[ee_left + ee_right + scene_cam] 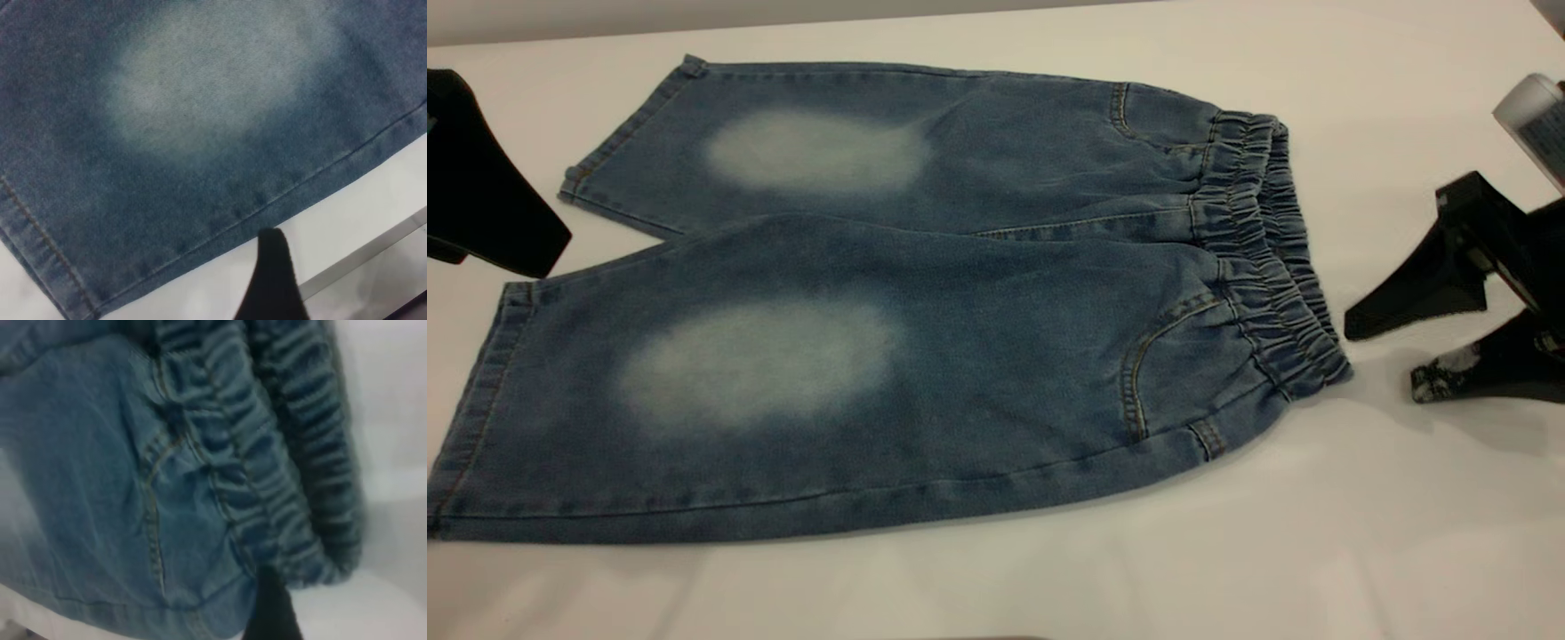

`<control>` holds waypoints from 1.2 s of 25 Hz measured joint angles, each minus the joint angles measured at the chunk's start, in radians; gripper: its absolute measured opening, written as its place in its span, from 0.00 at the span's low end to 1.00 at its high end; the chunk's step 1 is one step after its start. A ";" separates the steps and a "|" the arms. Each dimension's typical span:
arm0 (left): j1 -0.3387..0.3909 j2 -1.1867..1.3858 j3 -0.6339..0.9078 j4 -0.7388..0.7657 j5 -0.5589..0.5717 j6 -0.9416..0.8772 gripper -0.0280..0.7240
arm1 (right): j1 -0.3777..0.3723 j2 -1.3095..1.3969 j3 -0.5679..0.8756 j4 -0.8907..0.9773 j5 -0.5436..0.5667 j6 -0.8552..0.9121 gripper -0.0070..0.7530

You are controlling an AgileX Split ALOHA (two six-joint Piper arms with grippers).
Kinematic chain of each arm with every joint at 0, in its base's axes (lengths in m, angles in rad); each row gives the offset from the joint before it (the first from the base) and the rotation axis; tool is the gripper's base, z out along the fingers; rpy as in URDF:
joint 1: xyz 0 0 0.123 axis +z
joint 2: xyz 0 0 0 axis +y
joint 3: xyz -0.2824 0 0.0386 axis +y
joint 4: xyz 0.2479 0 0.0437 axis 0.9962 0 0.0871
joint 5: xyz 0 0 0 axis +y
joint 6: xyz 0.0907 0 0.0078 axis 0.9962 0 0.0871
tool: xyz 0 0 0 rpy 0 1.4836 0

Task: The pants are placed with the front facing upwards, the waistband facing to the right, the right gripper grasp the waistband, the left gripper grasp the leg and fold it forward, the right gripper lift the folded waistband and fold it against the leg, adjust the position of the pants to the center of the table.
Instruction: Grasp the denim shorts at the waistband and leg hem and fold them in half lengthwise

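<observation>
The blue denim pants [925, 356] lie flat on the white table [996, 587], front up, legs to the left and both faded ovals showing. The ruched waistband [1267, 258] is at their right end. Just right of it my right gripper [1385, 356] hovers open, holding nothing; in its wrist view one black finger [273, 607] sits by the waistband's [280, 467] near corner. My left gripper [507, 253] is at the left, beside the far leg's hem [618, 147], open and empty. One of its fingers [270, 280] shows over bare table beside the leg's [200, 133] side seam.
The silver-grey block [1534, 116] of the right arm stands at the far right. The table's back edge [783, 27] runs close behind the pants. In the left wrist view the table edge [360, 260] lies near the finger. Bare tabletop stretches in front of the pants.
</observation>
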 joint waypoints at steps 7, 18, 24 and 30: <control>0.000 0.001 0.000 0.000 -0.001 -0.001 0.70 | 0.000 0.074 -0.038 0.010 0.059 0.007 0.63; 0.000 0.003 0.000 0.001 -0.001 -0.001 0.70 | 0.000 0.145 -0.063 0.054 0.155 -0.022 0.61; 0.000 0.003 0.000 0.001 -0.001 -0.001 0.70 | 0.007 0.185 -0.096 0.053 0.210 -0.023 0.61; 0.000 0.003 0.000 0.001 -0.001 -0.001 0.70 | 0.057 0.206 -0.099 0.066 0.238 -0.049 0.59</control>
